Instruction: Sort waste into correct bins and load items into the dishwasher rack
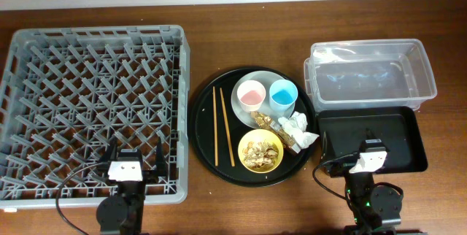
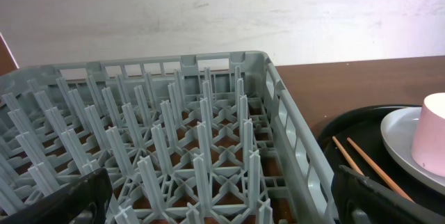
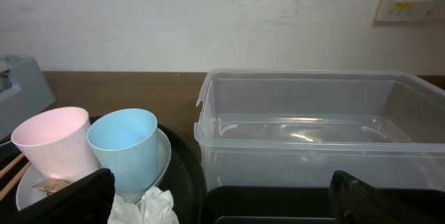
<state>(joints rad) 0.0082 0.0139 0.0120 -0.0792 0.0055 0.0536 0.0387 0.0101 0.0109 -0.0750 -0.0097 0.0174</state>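
Note:
The grey dishwasher rack (image 1: 95, 96) fills the left of the table and holds nothing. On a round black tray (image 1: 204, 136) sit a pale plate (image 1: 241, 111) with a pink cup (image 1: 251, 95) and light blue cup (image 1: 282, 95), a yellow bowl (image 1: 261, 150) holding tan food scraps, chopsticks (image 1: 222, 125), white tissue (image 1: 299, 131) and a gold wrapper (image 1: 264, 122). The clear tub (image 1: 368, 74) and black tray bin (image 1: 372, 140) stand at right. My left gripper (image 1: 133, 163) is open over the rack's near edge. My right gripper (image 1: 368, 160) is open over the black bin's near edge.
The brown table shows between the rack and the round tray. In the right wrist view the cups (image 3: 122, 147) stand left of the clear tub (image 3: 313, 126); in the left wrist view the rack's pegs (image 2: 174, 147) lie ahead, chopsticks (image 2: 365, 165) to the right.

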